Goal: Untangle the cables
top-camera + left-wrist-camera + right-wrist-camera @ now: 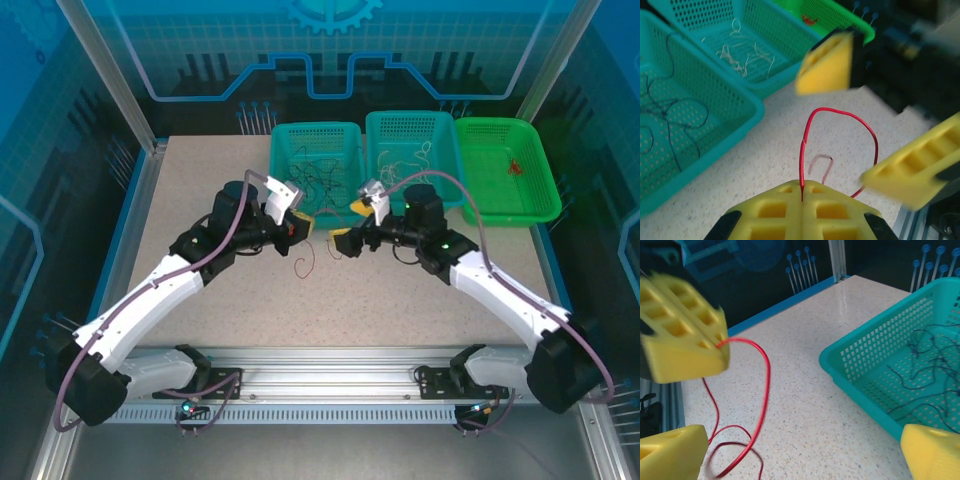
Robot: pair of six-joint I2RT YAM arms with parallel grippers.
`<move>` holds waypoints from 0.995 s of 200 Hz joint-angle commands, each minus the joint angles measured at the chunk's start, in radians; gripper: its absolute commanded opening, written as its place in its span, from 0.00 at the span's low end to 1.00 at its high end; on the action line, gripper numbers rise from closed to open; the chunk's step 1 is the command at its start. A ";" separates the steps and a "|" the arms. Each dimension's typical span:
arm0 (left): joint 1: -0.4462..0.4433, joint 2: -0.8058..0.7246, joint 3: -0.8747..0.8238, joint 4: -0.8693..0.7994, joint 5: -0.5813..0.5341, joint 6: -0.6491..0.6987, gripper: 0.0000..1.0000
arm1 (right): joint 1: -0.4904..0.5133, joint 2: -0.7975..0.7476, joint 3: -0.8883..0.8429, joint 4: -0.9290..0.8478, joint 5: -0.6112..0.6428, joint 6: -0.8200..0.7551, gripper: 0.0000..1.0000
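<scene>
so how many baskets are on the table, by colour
teal: 2, the left basket and the middle basket
green: 1, the right basket
total: 3

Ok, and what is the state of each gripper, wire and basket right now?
Left gripper: shut on the red wire.
Right gripper: open, holding nothing.
Red wire: pinched by the left gripper, the rest looping free over the table.
Dark wires: lying loose in the left teal basket.
Whitish wires: lying in the middle teal basket.
Green basket: holds one small red bundle.
</scene>
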 commanded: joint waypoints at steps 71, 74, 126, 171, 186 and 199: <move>-0.019 0.039 0.067 0.126 0.044 -0.003 0.00 | 0.103 0.188 0.083 0.308 -0.226 0.059 0.95; -0.019 0.039 0.067 0.127 0.043 -0.002 0.00 | 0.101 0.184 0.081 0.307 -0.234 0.065 0.95; -0.020 0.059 0.064 0.144 0.048 -0.002 0.00 | 0.078 0.117 0.072 0.212 -0.362 0.076 0.97; -0.020 0.059 0.055 0.189 0.053 -0.037 0.00 | 0.102 0.117 0.059 0.198 -0.220 0.067 0.95; -0.020 0.063 0.050 0.217 0.059 -0.056 0.00 | 0.117 0.166 0.078 0.231 -0.188 0.077 0.87; -0.020 0.063 0.049 0.229 0.061 -0.067 0.00 | 0.123 0.206 0.095 0.270 -0.162 0.109 0.74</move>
